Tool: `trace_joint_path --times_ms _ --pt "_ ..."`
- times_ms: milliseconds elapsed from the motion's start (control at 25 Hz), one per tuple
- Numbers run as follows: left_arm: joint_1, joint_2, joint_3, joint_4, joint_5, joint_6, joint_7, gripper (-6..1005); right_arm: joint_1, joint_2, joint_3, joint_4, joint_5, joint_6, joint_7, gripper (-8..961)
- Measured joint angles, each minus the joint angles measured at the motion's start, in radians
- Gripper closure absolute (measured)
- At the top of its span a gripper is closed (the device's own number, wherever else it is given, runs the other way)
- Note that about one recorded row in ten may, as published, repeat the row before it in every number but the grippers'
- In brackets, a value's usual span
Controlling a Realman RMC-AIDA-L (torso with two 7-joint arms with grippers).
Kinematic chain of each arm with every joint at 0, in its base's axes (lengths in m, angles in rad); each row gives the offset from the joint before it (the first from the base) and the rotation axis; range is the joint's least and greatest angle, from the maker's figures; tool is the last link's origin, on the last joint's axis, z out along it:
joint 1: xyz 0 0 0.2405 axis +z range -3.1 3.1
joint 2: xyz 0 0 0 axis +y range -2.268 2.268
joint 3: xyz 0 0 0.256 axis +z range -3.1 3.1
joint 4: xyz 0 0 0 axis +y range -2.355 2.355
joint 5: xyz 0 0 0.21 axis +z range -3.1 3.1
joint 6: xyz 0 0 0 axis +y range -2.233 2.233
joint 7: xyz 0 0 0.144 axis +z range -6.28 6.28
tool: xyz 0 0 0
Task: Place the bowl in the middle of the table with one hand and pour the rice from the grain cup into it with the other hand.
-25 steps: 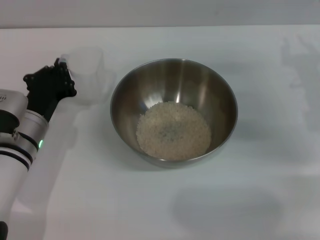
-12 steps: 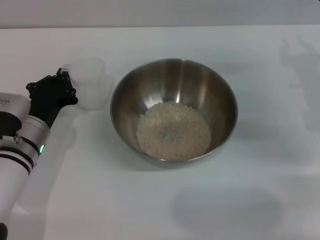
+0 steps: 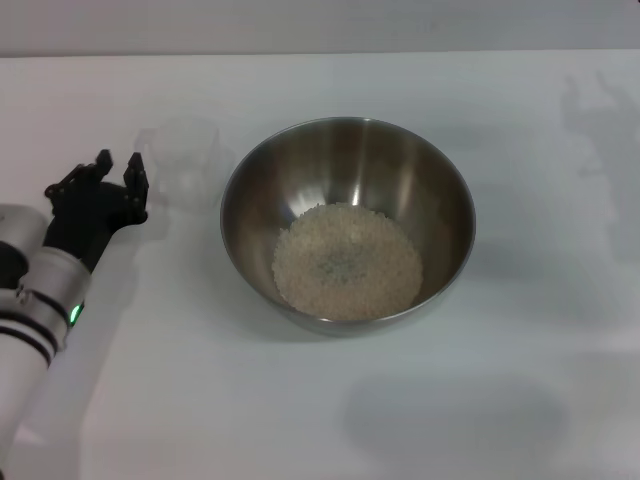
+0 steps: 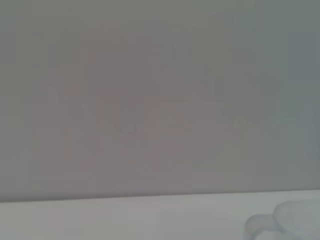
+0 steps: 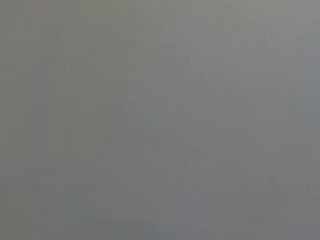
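Observation:
The steel bowl (image 3: 347, 222) stands in the middle of the white table (image 3: 320, 400) with a heap of rice (image 3: 346, 261) in its bottom. The clear grain cup (image 3: 182, 165) stands upright and empty on the table just left of the bowl; its handle and rim also show in the left wrist view (image 4: 282, 222). My left gripper (image 3: 118, 170) is open, just left of the cup and apart from it. My right gripper is out of view; its wrist view shows only plain grey.
The table's far edge (image 3: 320, 53) meets a grey wall at the back. Faint shadows lie on the table at the front right and far right.
My left gripper has set the cup down left of the bowl, opened, and drawn back toward me and to the left. The bowl and rice have not moved.

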Motion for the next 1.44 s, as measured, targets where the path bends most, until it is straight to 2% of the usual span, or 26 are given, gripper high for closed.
trace_joint_path --times_ms 40,200,400,520,600,640,760,1000,1080,1320,1440 --pt "0.020 0.002 0.001 -0.001 0.002 0.022 -0.010 815 0.000 0.000 0.001 0.003 0.000 0.000 0.000 431" --pt "0.069 0.004 0.005 -0.002 0.016 0.096 -0.044 637 0.000 -0.001 0.006 0.008 0.001 0.015 0.000 429" --pt "0.130 0.001 0.007 0.011 0.069 0.273 -0.158 578 -0.027 0.010 0.006 0.010 0.005 0.068 0.000 425" --pt "0.142 0.001 0.013 0.015 0.070 0.338 -0.181 459 -0.050 0.019 -0.013 0.007 0.003 0.128 0.030 423" --pt "0.146 0.000 0.024 0.018 0.071 0.371 -0.188 380 -0.062 0.023 -0.076 0.005 0.001 0.189 0.087 422" --pt "0.148 0.000 0.026 0.019 0.071 0.382 -0.189 340 -0.062 0.023 -0.076 0.005 0.001 0.189 0.087 421" --pt "0.154 -0.001 0.029 0.020 0.071 0.419 -0.190 288 -0.075 0.025 -0.138 0.008 0.000 0.232 0.154 419" --pt "0.157 -0.001 0.024 0.021 0.067 0.450 -0.185 185 -0.086 0.027 -0.139 0.002 0.005 0.297 0.161 415" --pt "0.155 -0.002 0.022 0.021 0.066 0.450 -0.181 150 -0.084 0.027 -0.136 0.003 0.009 0.297 0.157 378" --pt "0.151 -0.002 0.019 0.022 0.062 0.451 -0.180 129 -0.067 0.024 -0.136 0.001 0.008 0.289 0.155 269" --pt "0.150 -0.003 0.019 0.022 0.061 0.451 -0.180 130 -0.066 0.025 -0.135 -0.013 0.011 0.284 0.155 269"
